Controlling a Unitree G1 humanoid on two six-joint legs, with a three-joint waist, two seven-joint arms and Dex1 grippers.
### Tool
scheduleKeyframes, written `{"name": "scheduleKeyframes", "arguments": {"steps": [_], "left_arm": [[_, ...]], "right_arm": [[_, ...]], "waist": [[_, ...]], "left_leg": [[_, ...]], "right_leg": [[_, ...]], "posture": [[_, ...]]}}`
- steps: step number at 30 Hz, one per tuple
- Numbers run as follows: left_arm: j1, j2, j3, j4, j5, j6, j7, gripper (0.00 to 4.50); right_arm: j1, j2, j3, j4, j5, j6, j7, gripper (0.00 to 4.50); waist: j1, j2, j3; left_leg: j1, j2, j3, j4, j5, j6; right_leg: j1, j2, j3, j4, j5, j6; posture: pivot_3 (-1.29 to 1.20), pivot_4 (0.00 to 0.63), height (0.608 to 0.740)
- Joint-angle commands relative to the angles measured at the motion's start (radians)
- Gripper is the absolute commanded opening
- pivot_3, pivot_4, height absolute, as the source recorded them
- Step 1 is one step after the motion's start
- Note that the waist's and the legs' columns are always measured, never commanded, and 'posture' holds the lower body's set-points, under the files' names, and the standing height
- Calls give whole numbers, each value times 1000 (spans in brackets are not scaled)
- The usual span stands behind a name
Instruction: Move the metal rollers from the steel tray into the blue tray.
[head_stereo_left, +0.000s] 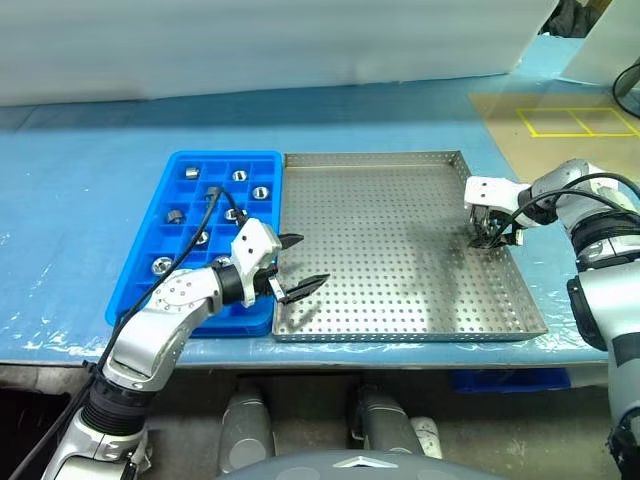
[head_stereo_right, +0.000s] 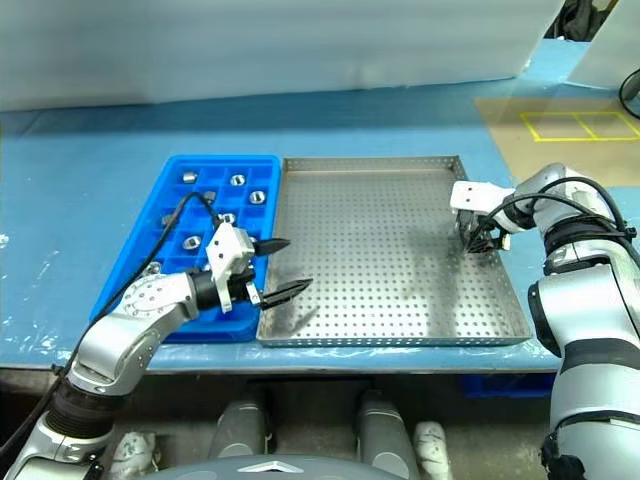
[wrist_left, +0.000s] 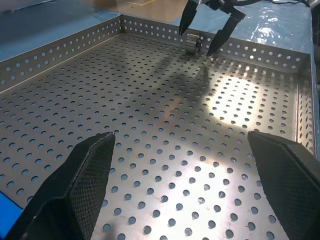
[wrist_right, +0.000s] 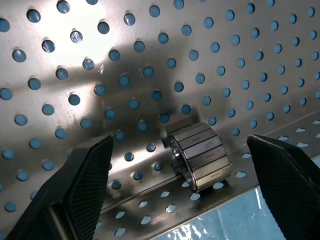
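One metal roller left in the steel tray, lying on its side against the tray's right rim, touching or nearly touching the perforated wall. Rest of the tray floor is bare, so plenty of open room toward the middle and left; tight only on the rim side. Right pincer points steeply down over that roller, fingers spread wide, one on each side of it, not pinching it; whether the tips touch the floor is hard to tell. Right arm comes in from the right edge of the tabletop, wrist bent inward. Left pincer hangs low over the left edge of the steel tray, just beside the blue tray, pointing roughly level toward the tray's middle, fingers spread, nothing between them. Blue tray sits touching the steel tray's left rim. Count in the blue tray: about nine rollers visible, one per compartment; the left arm hides some cells, so the count is not certain. Two trays, two pincers.
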Motion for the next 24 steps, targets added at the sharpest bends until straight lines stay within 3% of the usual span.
{"name": "scheduleKeyframes", "arguments": {"steps": [1, 3, 10, 24], "left_arm": [[-16, 0, -2, -50, 0, -9, -2, 4486], [-22, -2, -2, -51, 0, -7, 1, 4486], [-33, -2, -3, -51, 1, -4, 0, 4486], [-6, -18, 42, -60, -12, -4, 48, 4486]], "right_arm": [[-15, -8, 7, 11, -22, -18, -31, 4026], [-14, -7, 12, 18, -31, -21, -38, 3569], [-23, -20, 11, 29, -52, -29, -35, 1262], [-73, 40, -175, -60, 158, 63, 107, 1251]], "waist": [[0, 0, 0], [1, 0, 0], [0, 0, 0], [-3, 1, 1]], "left_leg": [[0, 0, 0, 0, 0, 0], [0, 0, 0, 0, 0, 0], [0, 0, 0, 0, 0, 0], [0, 0, 0, 0, 0, 0]], "right_leg": [[0, 0, 0, 0, 0, 0], [0, 0, 0, 0, 0, 0], [0, 0, 0, 0, 0, 0], [0, 0, 0, 0, 0, 0]], "posture": [[-36, 150, 740], [-33, 150, 740], [-39, 150, 740], [-61, 150, 740]]}}
